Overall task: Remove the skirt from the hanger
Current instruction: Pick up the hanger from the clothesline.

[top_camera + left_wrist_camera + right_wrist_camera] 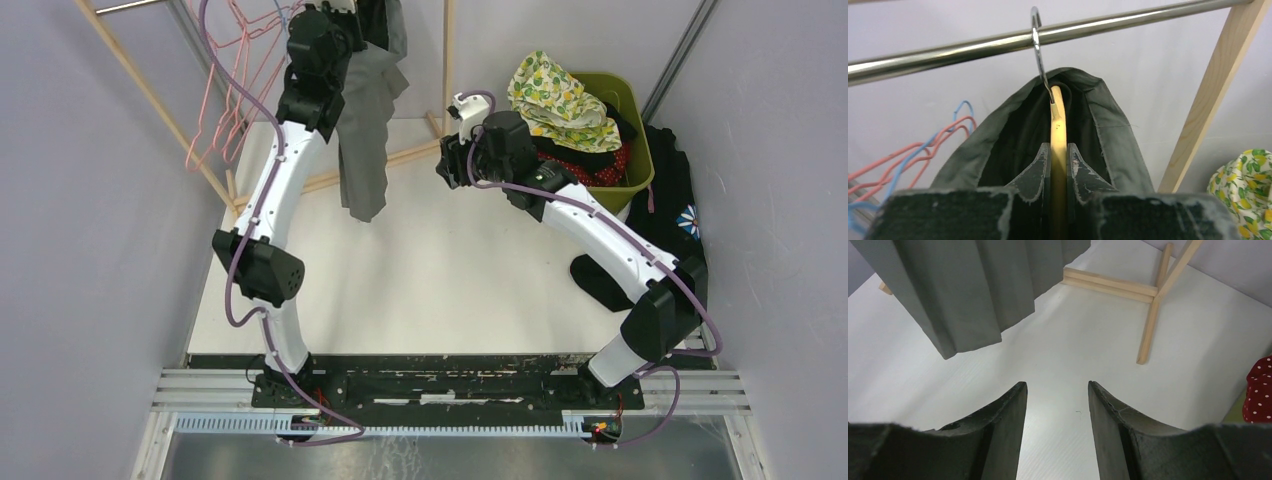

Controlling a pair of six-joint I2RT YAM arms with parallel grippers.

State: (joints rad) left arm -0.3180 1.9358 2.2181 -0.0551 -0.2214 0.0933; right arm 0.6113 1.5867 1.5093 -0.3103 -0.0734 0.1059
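Note:
A grey-green skirt (365, 130) hangs from a wooden hanger (1058, 125), whose metal hook (1037, 45) sits over the steel rail (1148, 20). In the left wrist view the skirt's waistband (1113, 135) drapes over both sides of the hanger. My left gripper (1058, 146) is up at the rail, shut on the hanger's wooden bar inside the waistband. My right gripper (1057, 385) hovers open over the white table, empty, to the right of the skirt's hem (968, 290) and apart from it; in the top view it (452, 150) is beside the skirt.
A green basket (630, 100) of clothes, topped by a lemon-print cloth (555, 95), stands at the back right. A dark garment (675, 210) lies beside it. Pink and blue wire hangers (225, 110) hang at the left. The wooden rack's feet (1148, 315) rest on the table.

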